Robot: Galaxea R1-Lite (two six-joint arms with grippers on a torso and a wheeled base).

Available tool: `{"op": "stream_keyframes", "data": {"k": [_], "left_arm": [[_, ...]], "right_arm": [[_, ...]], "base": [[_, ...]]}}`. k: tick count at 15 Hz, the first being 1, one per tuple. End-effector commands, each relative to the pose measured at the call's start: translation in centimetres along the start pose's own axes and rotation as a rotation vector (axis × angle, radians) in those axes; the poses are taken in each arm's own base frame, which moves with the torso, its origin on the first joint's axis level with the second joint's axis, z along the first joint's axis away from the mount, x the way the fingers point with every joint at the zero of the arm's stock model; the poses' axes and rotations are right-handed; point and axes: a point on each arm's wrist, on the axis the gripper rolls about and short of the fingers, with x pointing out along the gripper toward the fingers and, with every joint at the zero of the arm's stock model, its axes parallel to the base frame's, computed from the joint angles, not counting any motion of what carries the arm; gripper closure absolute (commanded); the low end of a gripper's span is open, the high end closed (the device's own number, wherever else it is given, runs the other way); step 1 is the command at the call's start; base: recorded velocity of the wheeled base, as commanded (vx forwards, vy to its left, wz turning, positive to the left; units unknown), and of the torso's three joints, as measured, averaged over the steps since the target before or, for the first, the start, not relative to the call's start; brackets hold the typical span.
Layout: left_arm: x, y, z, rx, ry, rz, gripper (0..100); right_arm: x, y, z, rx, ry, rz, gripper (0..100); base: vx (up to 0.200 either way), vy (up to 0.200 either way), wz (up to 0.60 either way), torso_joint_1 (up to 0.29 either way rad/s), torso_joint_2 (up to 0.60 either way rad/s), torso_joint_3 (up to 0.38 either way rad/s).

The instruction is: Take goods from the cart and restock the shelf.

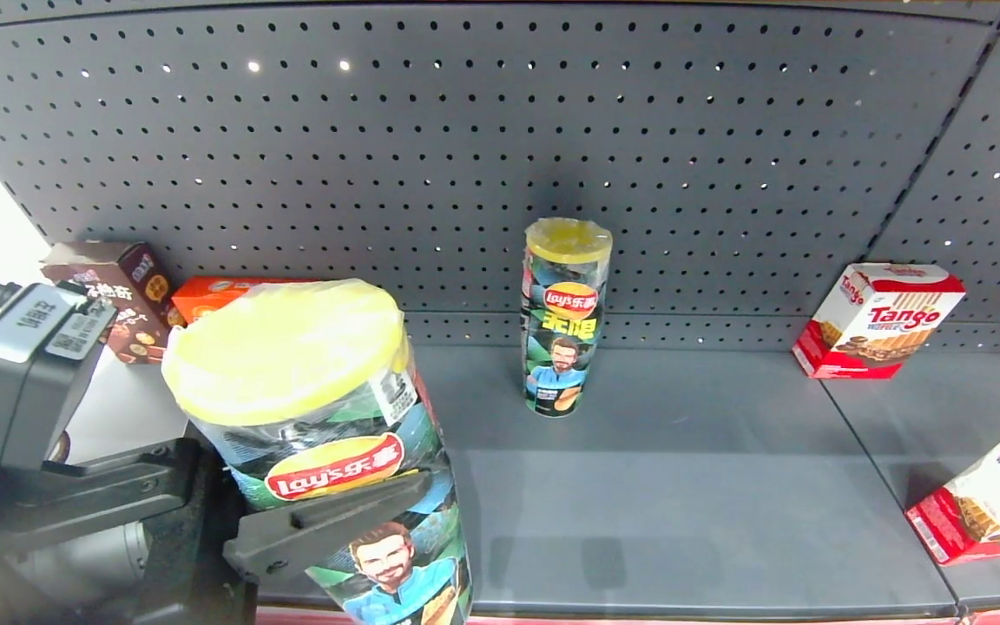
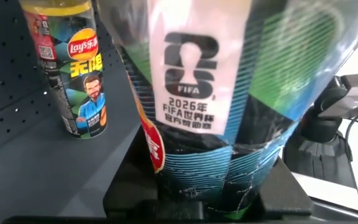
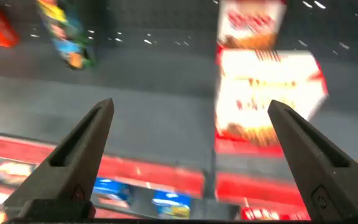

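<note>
**Chip canister clamped in the left gripper at the shelf's front edge**

The left gripper [image 1: 319, 514] was closed around the middle of a chip canister [image 1: 318, 417], one finger crossing the front of the label and the other hidden behind the tube. The canister stood upright, its yellow lid [image 1: 283, 347] well above the jaws. Whether its base touched the shelf [image 1: 708, 486] could not be told.

It looked light and tall, so likely to tip. The wall was probably thin card under glossy film: slippery, and easy to dent. A firm but gentle hold on the body, never on the soft lid, seemed right.

Beyond the left gripper and toward the right arm's side, a second canister [image 1: 562, 321] stood upright near the pegboard back panel [image 1: 465, 156], with bare shelf between.

The right gripper [image 3: 191, 107] was spread wide and held nothing. A red-and-white wafer box [image 3: 269, 93] lay ahead of it.
</note>
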Motion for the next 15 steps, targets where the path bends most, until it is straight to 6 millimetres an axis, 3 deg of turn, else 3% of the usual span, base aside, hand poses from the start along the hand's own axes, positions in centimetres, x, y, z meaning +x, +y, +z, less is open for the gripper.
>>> {"op": "stream_keyframes", "data": {"k": [1,4,7,10,15], "left_arm": [[0.1,0.0,-0.1,-0.004,0.004,-0.001,100],[0.0,0.0,-0.1,-0.003,0.002,0.002,100],[0.0,0.0,-0.1,-0.003,0.003,0.004,100],[0.0,0.0,-0.1,-0.003,0.003,0.002,100],[0.0,0.0,0.0,-0.002,0.000,0.001,100]], "right_arm": [[8.3,0.3,5.7,0.008,0.135,0.225,0],[13.2,1.9,6.5,0.013,0.177,0.351,0],[16.3,2.8,6.0,0.004,0.251,0.393,0],[20.0,3.8,6.8,-0.106,0.208,0.566,0],[23.1,5.3,7.0,-0.168,0.157,0.921,0]], "base": [[0.000,0.000,0.00,0.000,0.00,0.000],[0.000,0.000,0.00,0.000,0.00,0.000],[0.000,0.000,0.00,0.000,0.00,0.000],[0.000,0.000,0.00,0.000,0.00,0.000],[0.000,0.000,0.00,0.000,0.00,0.000]]}}
